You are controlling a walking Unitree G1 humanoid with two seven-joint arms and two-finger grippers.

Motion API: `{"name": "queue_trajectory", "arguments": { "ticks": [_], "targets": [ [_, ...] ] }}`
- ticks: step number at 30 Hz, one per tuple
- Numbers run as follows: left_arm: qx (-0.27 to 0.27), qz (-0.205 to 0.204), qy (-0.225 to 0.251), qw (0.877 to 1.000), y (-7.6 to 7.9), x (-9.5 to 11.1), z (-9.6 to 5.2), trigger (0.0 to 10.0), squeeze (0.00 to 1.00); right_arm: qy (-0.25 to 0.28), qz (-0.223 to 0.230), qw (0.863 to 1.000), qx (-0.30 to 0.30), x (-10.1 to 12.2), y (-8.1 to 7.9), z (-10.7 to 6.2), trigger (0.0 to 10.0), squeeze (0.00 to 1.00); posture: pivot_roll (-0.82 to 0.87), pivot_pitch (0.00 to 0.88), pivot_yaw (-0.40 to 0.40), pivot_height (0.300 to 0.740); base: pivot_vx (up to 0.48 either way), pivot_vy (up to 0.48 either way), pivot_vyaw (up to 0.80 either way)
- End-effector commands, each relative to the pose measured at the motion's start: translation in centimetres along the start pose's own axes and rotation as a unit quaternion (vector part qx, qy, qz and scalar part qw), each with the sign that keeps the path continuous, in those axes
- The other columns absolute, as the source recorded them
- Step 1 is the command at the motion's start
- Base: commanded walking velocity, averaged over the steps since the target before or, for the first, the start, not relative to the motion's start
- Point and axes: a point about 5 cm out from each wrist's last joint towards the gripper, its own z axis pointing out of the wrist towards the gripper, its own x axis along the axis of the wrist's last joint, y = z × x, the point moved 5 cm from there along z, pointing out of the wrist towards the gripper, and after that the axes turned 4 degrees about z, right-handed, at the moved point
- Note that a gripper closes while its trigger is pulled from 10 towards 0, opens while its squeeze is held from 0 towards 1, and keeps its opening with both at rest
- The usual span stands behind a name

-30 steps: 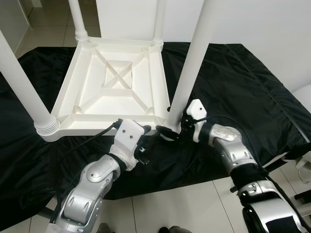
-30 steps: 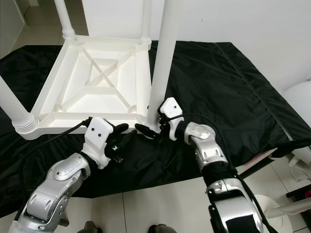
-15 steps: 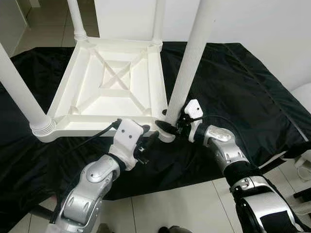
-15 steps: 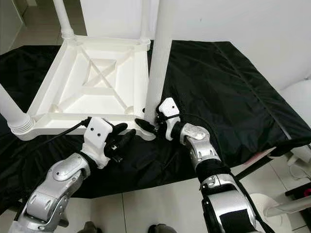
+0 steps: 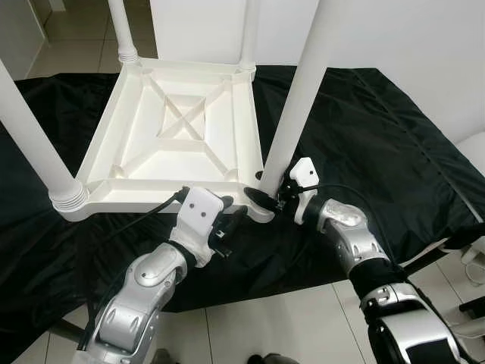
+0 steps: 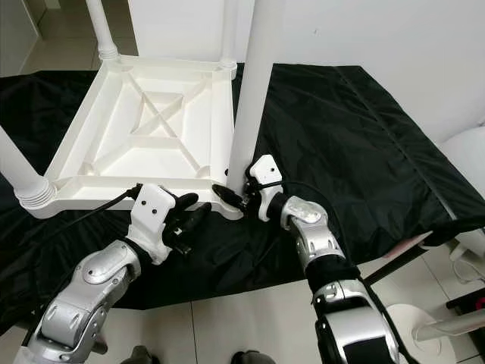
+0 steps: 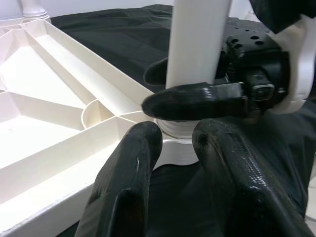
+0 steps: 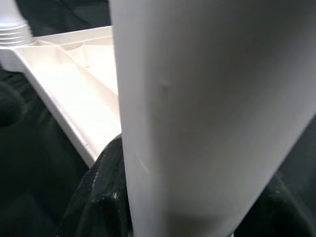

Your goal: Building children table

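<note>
Table top [image 5: 182,129] is lying upside down on the black cloth [image 5: 364,129]; my right gripper [image 5: 267,199] is pinching its near-right leg [image 5: 292,121], while my left gripper [image 5: 231,224] is hovering beside that corner, jaws spread.

An indoor room, likely a home. Pale floor tiles [image 5: 250,318] and a plain white wall [image 5: 409,45] surround a black sheet [image 5: 364,136] spread out as a work area.

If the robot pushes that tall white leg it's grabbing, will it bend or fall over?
Probably no bending: the table leg looks like a thick, stiff plastic tube. It likely won't topple, since its foot sits in the corner of the upside-down table and the right gripper clasps it. Its smooth surface may be slippery.
</note>
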Motion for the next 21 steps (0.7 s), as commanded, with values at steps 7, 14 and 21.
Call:
{"name": "queue_trajectory", "arguments": {
  "ticks": [7, 14, 21],
  "targets": [
    [-0.004, -0.002, -0.008, 1.0, 0.4, -0.3, -0.3, 10.0, 0.0, -0.034, 0.013, 0.99, -0.133, -1.3, 0.1, -0.9, 10.0, 0.0, 0.04, 0.083, -0.055, 0.74, 0.0, 0.0, 0.0],
    [-0.009, -0.004, -0.009, 1.0, 0.7, -0.4, -0.2, 10.0, 0.0, -0.007, 0.045, 0.947, -0.319, -0.6, 0.2, -2.3, 10.0, 0.0, 0.04, 0.078, -0.048, 0.74, 0.0, 0.0, 0.0],
    [-0.021, -0.002, -0.007, 1.0, 0.8, -0.2, 0.1, 10.0, 0.0, 0.008, 0.044, 0.945, -0.325, 0.7, -1.5, -1.6, 10.0, 0.0, 0.02, 0.065, -0.034, 0.74, 0.0, 0.0, 0.0]
  ]
}}
